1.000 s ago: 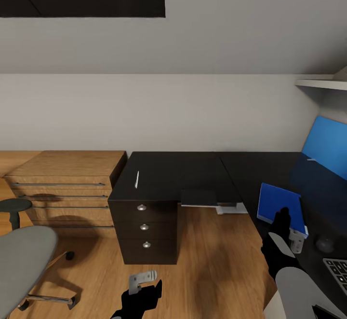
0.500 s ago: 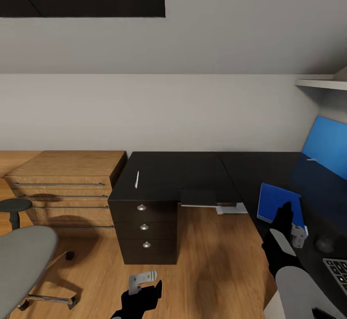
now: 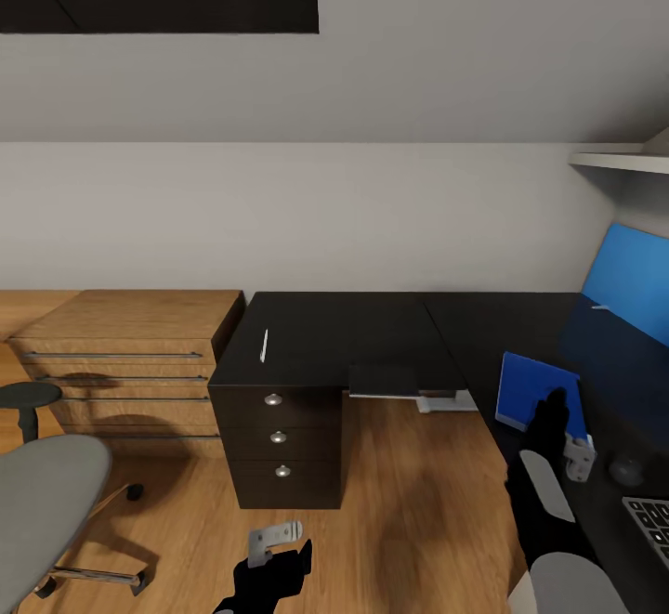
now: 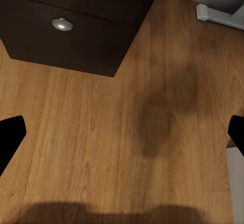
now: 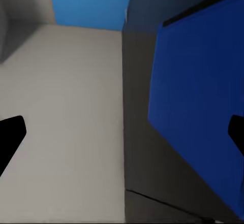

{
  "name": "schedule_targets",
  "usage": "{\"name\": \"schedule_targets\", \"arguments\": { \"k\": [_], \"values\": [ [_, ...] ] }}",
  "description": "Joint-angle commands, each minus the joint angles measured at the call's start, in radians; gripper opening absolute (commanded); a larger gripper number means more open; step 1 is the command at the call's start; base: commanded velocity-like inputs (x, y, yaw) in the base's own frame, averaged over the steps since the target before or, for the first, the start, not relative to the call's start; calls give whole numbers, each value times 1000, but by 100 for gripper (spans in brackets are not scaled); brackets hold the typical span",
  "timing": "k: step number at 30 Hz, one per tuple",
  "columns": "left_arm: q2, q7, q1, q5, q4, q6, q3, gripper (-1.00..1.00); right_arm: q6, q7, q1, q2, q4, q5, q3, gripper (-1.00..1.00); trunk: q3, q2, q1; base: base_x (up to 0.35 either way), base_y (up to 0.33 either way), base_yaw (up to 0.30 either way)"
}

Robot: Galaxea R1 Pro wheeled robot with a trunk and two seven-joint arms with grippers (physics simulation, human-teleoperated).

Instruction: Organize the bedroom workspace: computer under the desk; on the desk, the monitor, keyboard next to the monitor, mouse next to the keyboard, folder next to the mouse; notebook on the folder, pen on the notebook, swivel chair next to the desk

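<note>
A blue folder (image 3: 534, 389) lies on the black desk (image 3: 372, 331), near its front edge on the right wing. My right gripper (image 3: 578, 458) hovers at the folder's near right corner, open and holding nothing. In the right wrist view the folder (image 5: 203, 102) fills one side between the spread fingertips of the right gripper (image 5: 122, 137). The mouse (image 3: 627, 471) and a corner of the keyboard (image 3: 652, 519) lie just right of it. The white pen (image 3: 265, 345) rests on the desk's left end. My left gripper (image 3: 274, 540) hangs open low over the floor; the left gripper (image 4: 122, 137) faces bare boards. The swivel chair (image 3: 42, 502) stands at the left.
A light wooden drawer chest (image 3: 121, 354) stands left of the desk's black drawer unit (image 3: 279, 447), whose knob (image 4: 62, 25) appears in the left wrist view. A flat dark grey piece (image 3: 383, 380) juts out at the desk's inner corner. A blue back panel (image 3: 632, 284) rises at the right.
My right arm has eased slightly down and to the right, uncovering a bit more of the blue folder. The folder, the left arm and the camera have stayed put.
</note>
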Motion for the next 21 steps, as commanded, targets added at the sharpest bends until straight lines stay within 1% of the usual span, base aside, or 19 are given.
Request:
{"name": "schedule_targets", "arguments": {
  "k": [1, 2, 3, 4, 7, 10, 11, 12, 15, 18, 21],
  "values": [
    [0, 8, -1, 8, -2, 2, -1, 100, -1, -5, 8, 3, -16, -10, 12, 100, -1, -1, 0, 0, 0, 0],
    [0, 8, -1, 8, -2, 2, -1, 100, -1, -18, 16, 4, -30, -9, 25, 100, -1, -1, 0, 0, 0, 0],
    [0, 8, -1, 8, -2, 2, -1, 100, -1, -46, 27, 6, -50, -8, 51, 100, -1, -1, 0, 0, 0, 0],
    [0, 8, -1, 9, -2, 2, -1, 100, -1, -60, 32, 7, -56, -8, 63, 100, -1, -1, 0, 0, 0, 0],
    [0, 8, -1, 9, 0, 2, -1, 100, 0, -105, 40, 7, -69, -8, 102, 100, -1, -1, 0, 0, 0, 0],
    [0, 8, -1, 9, 1, 2, 0, 100, 4, -152, 44, 6, -76, -7, 150, 100, -1, -1, 0, 0, 0, 0],
    [0, 8, -1, 9, 1, 2, 0, 100, 7, -168, 45, 6, -77, -7, 168, 100, -1, -1, 0, 0, 0, 0],
    [0, 8, -1, 9, 1, 2, 0, 100, 17, -196, 46, 4, -79, -7, 206, 100, -1, -1, 0, 0, 0, 0],
    [0, 8, -1, 9, 1, 2, 0, 100, 44, -229, 47, 3, -81, -7, 256, 100, -1, -1, 0, 0, 0, 0],
    [0, 8, -1, 8, 1, 2, 0, 100, 82, -250, 48, 2, -82, -6, 287, 100, -1, -1, 0, 0, 0, 0],
    [0, 8, -1, 8, 1, 2, 0, 100, 137, -261, 48, 1, -81, -5, 304, 100, -1, -1, 0, 0, 0, 0]
  ]
}}
